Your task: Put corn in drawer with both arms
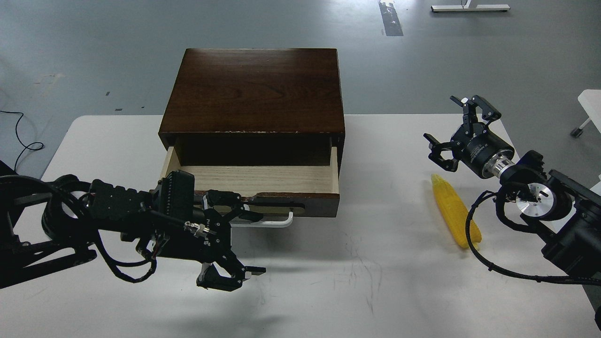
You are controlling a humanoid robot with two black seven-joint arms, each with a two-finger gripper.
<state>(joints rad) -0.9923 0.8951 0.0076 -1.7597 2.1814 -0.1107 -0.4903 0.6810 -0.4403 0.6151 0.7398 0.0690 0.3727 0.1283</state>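
The dark brown wooden box [256,89] stands at the table's back middle, and its drawer [256,180] is pulled out, showing an empty pale wood interior. The white bar handle [270,222] shows on the drawer's dark front. My left gripper [249,243] is open in front of the drawer's left half; its upper finger [244,215] is at the handle's left end and its lower finger [235,277] hangs over the table. The yellow corn [454,216] lies on the table at the right. My right gripper [440,118] is open and empty, above and just behind the corn's tip.
The white table [357,263] ends close behind the box and just right of my right arm. A black cable [474,234] from my right arm hangs over the corn's near end. A white object [590,105] stands off the table at far right.
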